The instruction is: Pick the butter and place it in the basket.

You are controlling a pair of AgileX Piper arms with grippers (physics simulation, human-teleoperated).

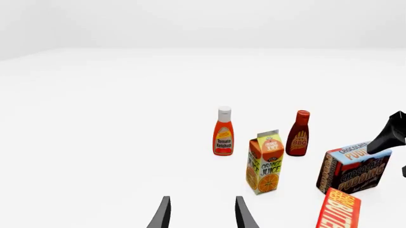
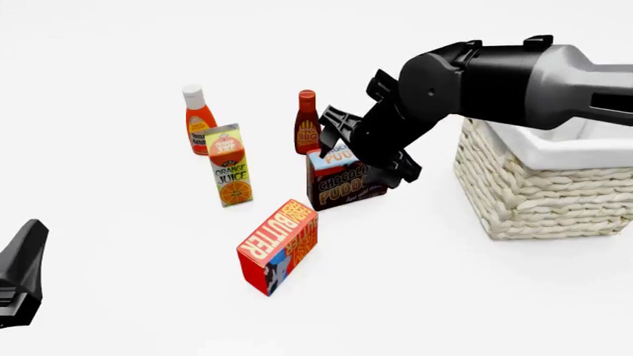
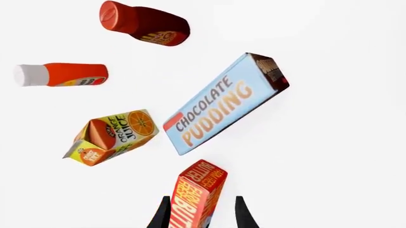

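The butter point(image 2: 279, 243) is a red carton with yellow lettering, lying on the table in front of the other groceries; it also shows in the wrist views point(image 3: 195, 194) point(image 1: 338, 210). My right gripper point(image 2: 368, 157) hovers open above the chocolate pudding box, behind the butter and apart from it. In the right wrist view its fingertips point(image 3: 244, 214) frame the butter from above without touching it. The basket point(image 2: 539, 194), cream wicker with white lining, stands at the right. My left gripper point(image 1: 201, 216) is open and empty, low at the near left point(image 2: 22, 273).
A chocolate pudding box point(image 2: 342, 182) stands just behind the butter, partly covered by my right arm. An orange juice carton point(image 2: 230, 165), a ketchup bottle point(image 2: 199, 119) and a BBQ sauce bottle point(image 2: 307, 124) stand further back left.
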